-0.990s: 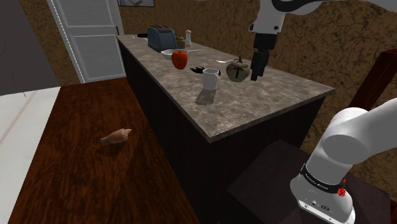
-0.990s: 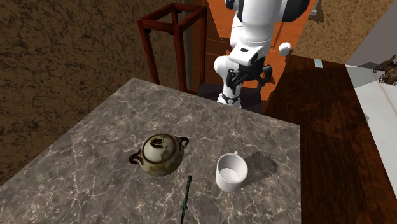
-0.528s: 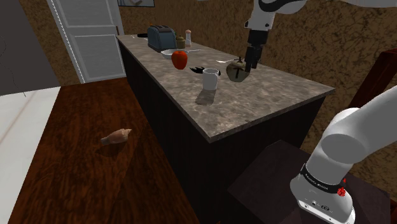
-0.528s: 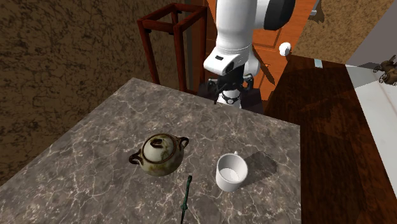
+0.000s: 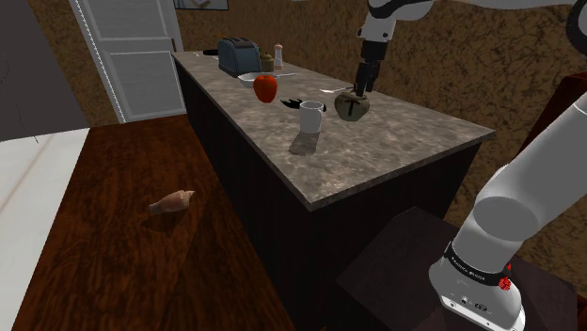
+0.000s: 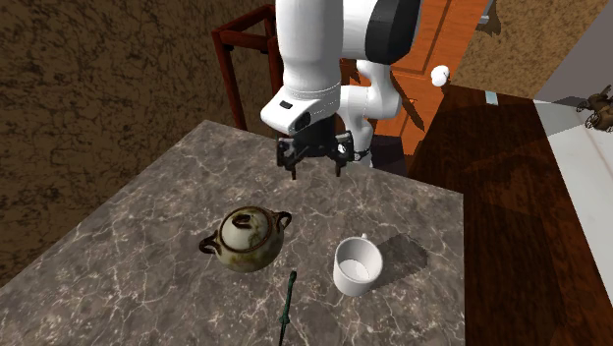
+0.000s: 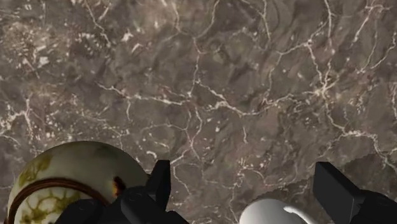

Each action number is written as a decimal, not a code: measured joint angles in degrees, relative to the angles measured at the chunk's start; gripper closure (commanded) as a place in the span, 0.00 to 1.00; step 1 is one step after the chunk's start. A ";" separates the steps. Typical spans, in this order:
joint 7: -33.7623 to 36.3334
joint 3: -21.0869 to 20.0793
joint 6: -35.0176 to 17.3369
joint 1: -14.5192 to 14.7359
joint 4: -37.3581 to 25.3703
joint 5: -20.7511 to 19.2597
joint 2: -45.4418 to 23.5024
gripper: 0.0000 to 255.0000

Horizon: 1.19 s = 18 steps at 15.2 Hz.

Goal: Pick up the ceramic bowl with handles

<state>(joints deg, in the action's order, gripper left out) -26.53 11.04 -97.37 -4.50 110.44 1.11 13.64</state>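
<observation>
The lidded bowl with two side handles point(image 6: 247, 237) is mottled olive-brown and stands on the marble counter point(image 6: 147, 265); it also shows in the shoulder view as the bowl point(image 5: 353, 107). My gripper point(image 6: 314, 163) hangs open above the counter, a little beyond the bowl toward the stand, holding nothing. In the shoulder view the gripper point(image 5: 361, 86) sits at the bowl's near side. In the wrist view the bowl point(image 7: 70, 178) lies outside one black finger point(image 7: 159, 181), apart from it, with bare marble between the fingertips.
A white mug point(image 6: 357, 265) stands close beside the bowl, and its rim point(image 7: 273, 213) shows between the fingers. A dark thin utensil point(image 6: 287, 307) lies near both. A red fruit point(image 5: 266, 87), a toaster point(image 5: 239, 55) and shakers stand farther along the counter.
The arm has swung in over the counter and come down toward the bowl, from beyond the counter's edge to just above the marble. Fingers stay open. Bowl and mug have not moved.
</observation>
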 measured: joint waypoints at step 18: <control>-12.17 6.18 1.05 -6.11 -31.10 6.84 -27.97 0.00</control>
<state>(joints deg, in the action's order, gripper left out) -38.70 17.22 -96.32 -10.61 79.34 7.95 -14.32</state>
